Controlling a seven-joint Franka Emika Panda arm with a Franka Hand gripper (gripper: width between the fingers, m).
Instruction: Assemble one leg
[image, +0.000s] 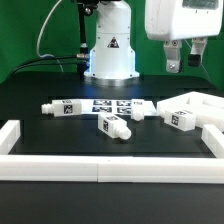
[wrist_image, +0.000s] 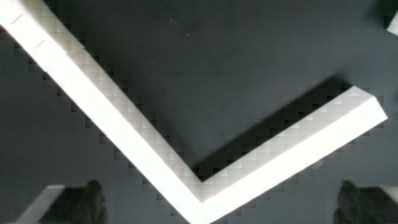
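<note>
Several white legs with code tags lie on the black table in the exterior view: one at the exterior view's left (image: 60, 108), one in the middle front (image: 114, 126), one behind it (image: 141, 110) and one to the right (image: 181, 120). My gripper (image: 185, 62) hangs high above the table's front right, far from every leg, open and empty. In the wrist view my gripper (wrist_image: 217, 208) shows only two dark fingertips (wrist_image: 71, 204) wide apart. No leg shows there.
A large flat white panel (image: 203, 103) lies at the right. The marker board (image: 110, 103) lies before the robot base (image: 109, 55). A white rail (image: 100, 166) borders the table's front and sides. Its corner (wrist_image: 196, 165) lies under the wrist camera.
</note>
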